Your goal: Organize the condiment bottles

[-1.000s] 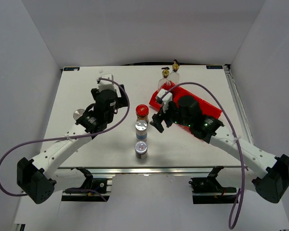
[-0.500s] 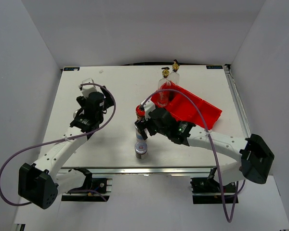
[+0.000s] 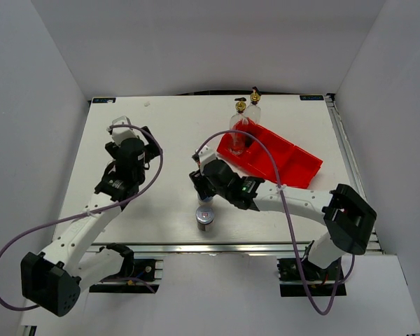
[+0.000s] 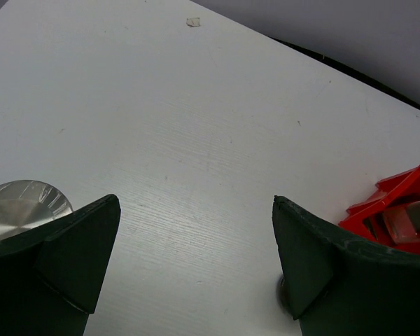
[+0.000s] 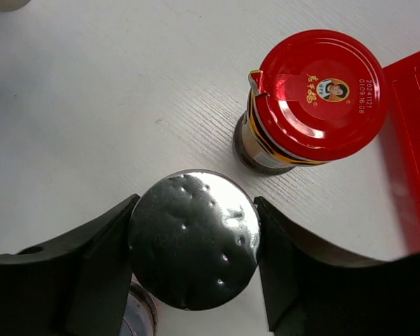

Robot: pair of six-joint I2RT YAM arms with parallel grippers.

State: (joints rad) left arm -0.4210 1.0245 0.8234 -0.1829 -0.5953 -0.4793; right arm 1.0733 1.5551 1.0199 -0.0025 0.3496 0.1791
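Right gripper (image 5: 194, 204): fingers pressed on both sides of the shaker (image 5: 194, 241) cap.
Shaker: upright, long axis vertical, cap up; left of the tray (image 3: 304, 166), just on the near side of the jar (image 5: 315, 94) (also upright).
Left gripper (image 4: 194, 206): wide, holding nothing, well left of the tray.

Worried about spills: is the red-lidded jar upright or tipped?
Upright: the red-lidded jar stands on its base, lid on top, seen from above.
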